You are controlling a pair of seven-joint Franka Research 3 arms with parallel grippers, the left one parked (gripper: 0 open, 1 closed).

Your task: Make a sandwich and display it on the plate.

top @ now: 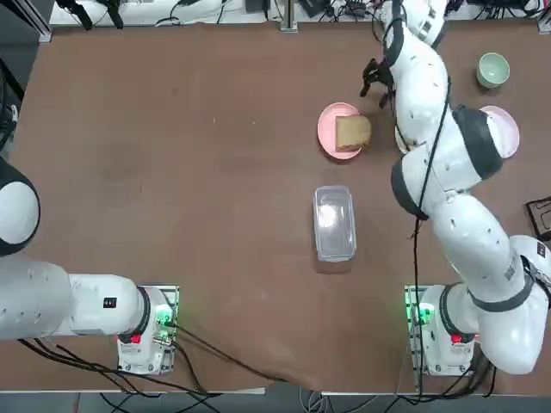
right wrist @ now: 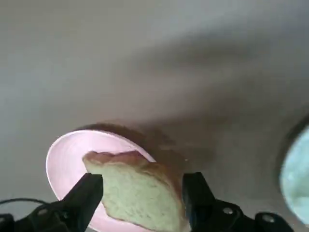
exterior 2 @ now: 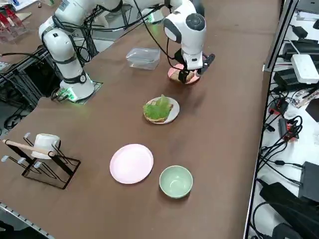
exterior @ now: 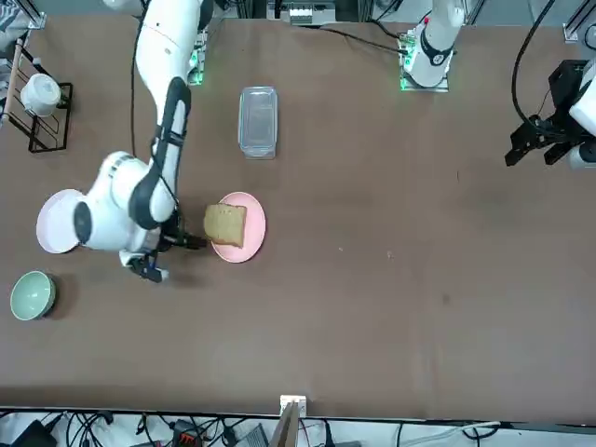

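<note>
Right wrist view shows the right tool (right wrist: pixel 140 193) with its two fingers spread wide on either side of a bread slice (right wrist: pixel 137 186) that lies on a stronger pink plate (right wrist: pixel 65 157); nothing is held, and contact with the bread cannot be confirmed. The step in hand appears to be collection of this top slice. The other part of the sandwich, a bread slice covered with green leaves (exterior 2: pixel 158 108), rests on the small white plate (exterior 2: pixel 173 115) well apart on the counter (exterior 2: pixel 224 149), nearer the right side camera. The next move likely calls for lowering the fingers around the slice's edges, closing gently enough not to crush the soft crumb, lifting clear of the pink plate, then carrying the slice to the white plate and setting it squarely on the leaves. Limits of view: in the top view the arm covers the white plate completely and only the tool's dark tips (top: pixel 373 79) show beside the bread. In the right side view the wrist hides most of the pink plate and the slice on it. No orange filling piece can be made out under the leaves. A clear lidded container (top: pixel 334 222) stands between the pink plate and the arm bases; its contents cannot be determined.
</note>
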